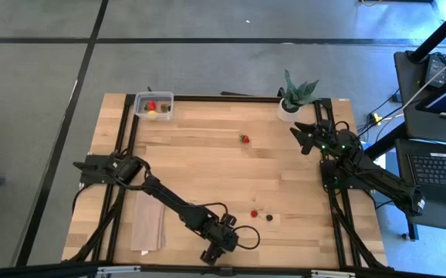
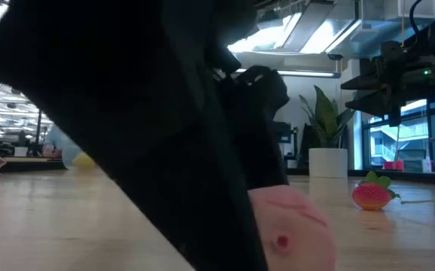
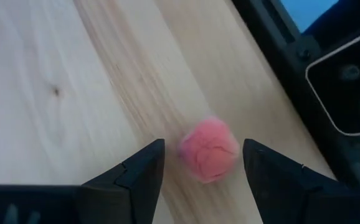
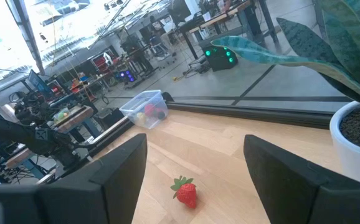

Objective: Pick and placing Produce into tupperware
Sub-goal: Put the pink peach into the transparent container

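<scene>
Our left gripper point(image 3: 202, 168) jaws stand open around a pink piece point(image 3: 208, 149), probably produce; closing off-centre could roll it off the desk point(image 3: 55, 74) edge.

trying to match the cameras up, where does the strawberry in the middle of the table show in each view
high view: strawberry mid-table, left of the potted plant.
low view: hidden behind the left gripper.
left wrist view: not in it; a pink piece sits between the open left tool's fingers.
right wrist view: low centre, tupperware beyond.
shared landmark: the potted plant.
</scene>
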